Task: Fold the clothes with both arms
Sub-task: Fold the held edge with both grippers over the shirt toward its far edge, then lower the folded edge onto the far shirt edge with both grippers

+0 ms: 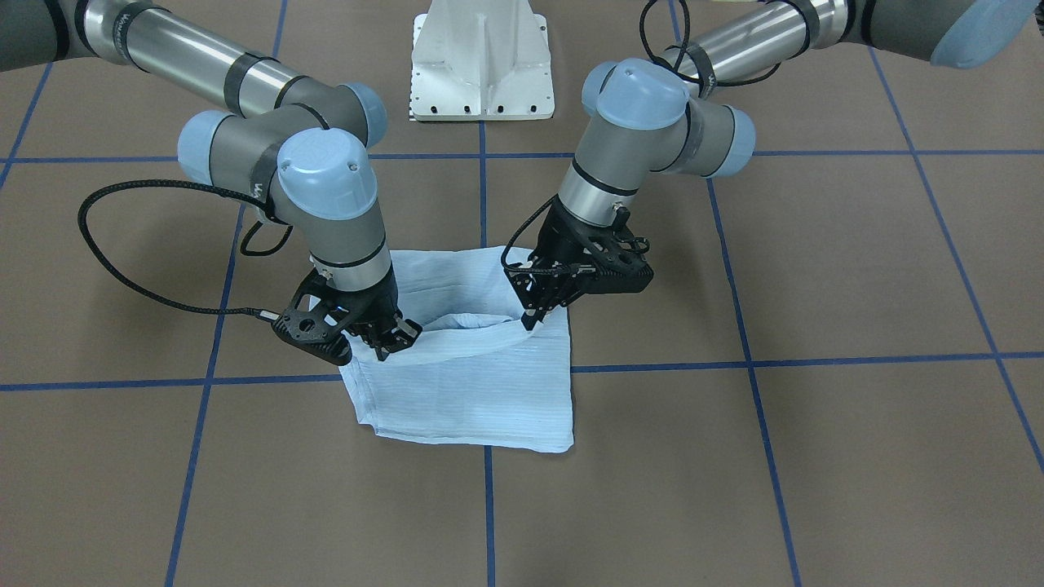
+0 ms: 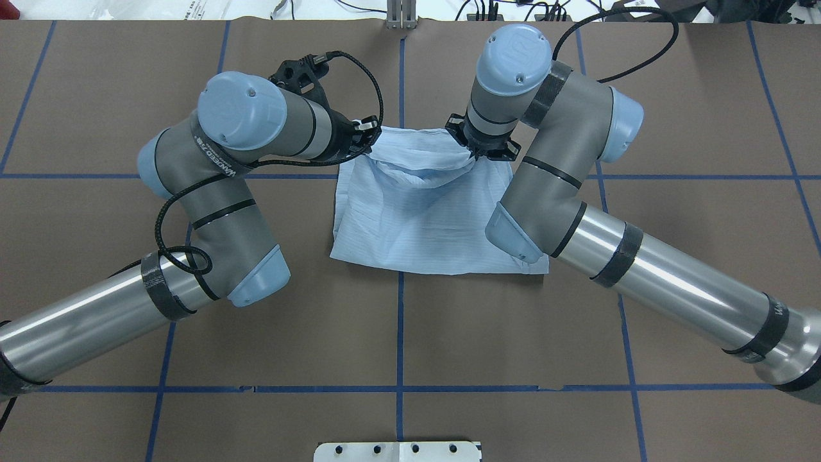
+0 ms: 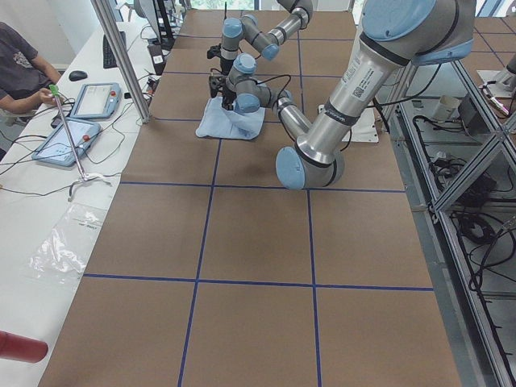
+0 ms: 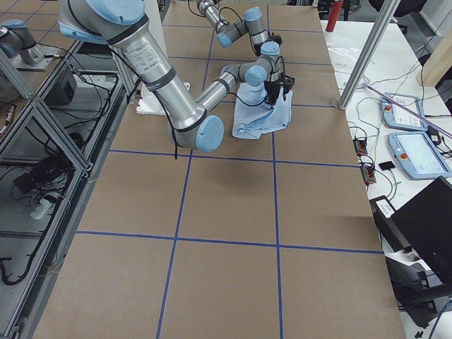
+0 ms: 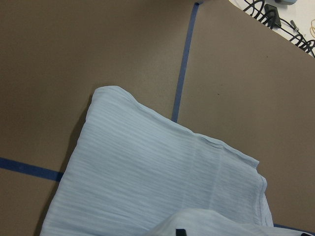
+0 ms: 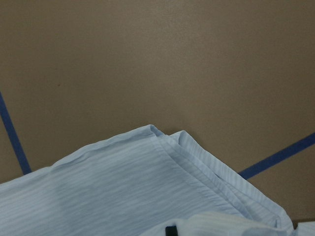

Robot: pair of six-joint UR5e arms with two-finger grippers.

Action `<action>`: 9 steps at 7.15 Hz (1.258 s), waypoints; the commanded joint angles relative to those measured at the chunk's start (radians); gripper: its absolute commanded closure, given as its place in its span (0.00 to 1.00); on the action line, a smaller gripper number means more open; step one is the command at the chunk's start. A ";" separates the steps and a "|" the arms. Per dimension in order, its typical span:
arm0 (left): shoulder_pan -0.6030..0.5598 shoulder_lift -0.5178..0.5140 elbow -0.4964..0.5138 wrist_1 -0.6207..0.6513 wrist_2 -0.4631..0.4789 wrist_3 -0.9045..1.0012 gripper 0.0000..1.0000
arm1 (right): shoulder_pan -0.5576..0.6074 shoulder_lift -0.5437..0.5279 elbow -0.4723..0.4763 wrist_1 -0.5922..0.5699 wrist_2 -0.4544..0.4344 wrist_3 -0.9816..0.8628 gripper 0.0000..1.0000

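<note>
**Shirt pinched at both ends of a raised fold, bare table all round**

The light-blue shirt (image 1: pixel 473 399) lies folded into a rough square at the middle of the brown table (image 1: pixel 816 456). It sits across a crossing of the blue tape lines (image 1: pixel 487 505). The edge toward the operators lies flat, with both corners on the table. On top of it, a band of cloth is lifted and stretched between the two grippers.

The left gripper (image 1: pixel 534 314) has its jaws pressed together on one end of that band. The right gripper (image 1: pixel 393 336) pinches the other end, near the shirt's side edge. Both wrist cameras show flat striped cloth below and bare table just past its hemmed edges.

Open table surrounds the shirt on every side, most widely toward the table's left and right ends. The white pedestal (image 1: pixel 481 65) stands well apart on the robot's side. A black cable (image 1: pixel 106 261) loops out from the right wrist over bare table. In the overhead view the right forearm (image 2: pixel 545 212) covers one rear corner of the shirt. Beyond the table's long edge are a pole (image 3: pixel 121 60), two tablets (image 3: pixel 95 101) and a seated person (image 3: pixel 16 72).
</note>
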 commanded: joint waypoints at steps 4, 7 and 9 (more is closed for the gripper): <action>-0.013 -0.012 0.100 -0.101 0.000 -0.001 1.00 | 0.006 0.051 -0.078 0.017 0.002 -0.023 1.00; -0.017 -0.010 0.122 -0.101 0.000 -0.001 1.00 | 0.006 0.079 -0.119 0.025 0.002 -0.024 1.00; -0.017 -0.010 0.127 -0.102 0.000 0.001 1.00 | 0.012 0.077 -0.173 0.107 0.000 -0.021 1.00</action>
